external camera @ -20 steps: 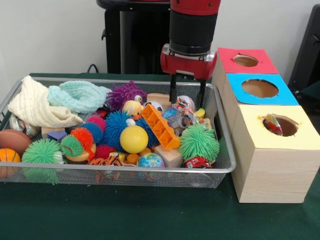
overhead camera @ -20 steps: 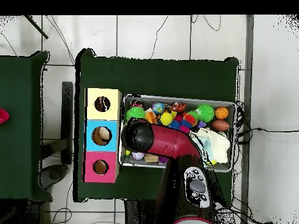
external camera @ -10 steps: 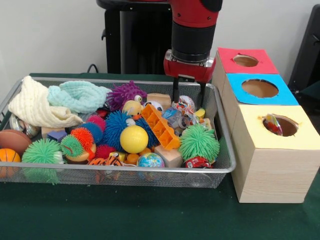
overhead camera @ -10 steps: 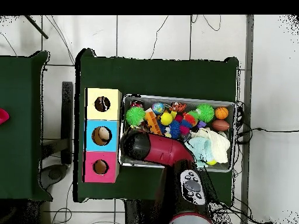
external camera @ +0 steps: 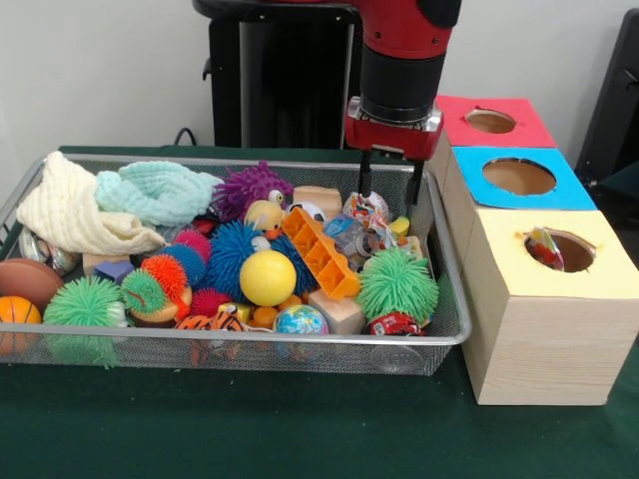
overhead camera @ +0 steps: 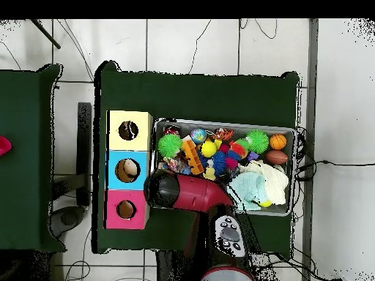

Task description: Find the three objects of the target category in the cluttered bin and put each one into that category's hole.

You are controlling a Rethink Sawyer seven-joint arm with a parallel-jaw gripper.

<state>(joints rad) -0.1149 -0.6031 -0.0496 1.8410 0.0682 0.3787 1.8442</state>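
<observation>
My gripper (external camera: 389,198) hangs open and empty over the right far corner of the wire bin (external camera: 300,339), close to its right wall. Just below it lies a pile of shiny wrapped packets (external camera: 361,228). To the right stand three wooden boxes with holes: red (external camera: 519,122), blue (external camera: 559,190) and yellow (external camera: 599,261). A colourful packet (external camera: 545,247) shows inside the yellow box's hole. In the overhead view the arm's head (overhead camera: 162,189) covers the gripper, at the bin's edge (overhead camera: 220,123) beside the blue box (overhead camera: 113,170).
The bin holds a green spiky ball (external camera: 397,284), an orange toothed block (external camera: 319,251), a yellow ball (external camera: 268,277), blue and purple fuzzy balls, a small globe ball (external camera: 301,320), wooden blocks, and cream and mint cloths (external camera: 110,205) at the left.
The gripper has come down slightly and shifted right, from above the packets toward the bin's right wall and the boxes. It stays open and empty. The bin's contents have not moved.
</observation>
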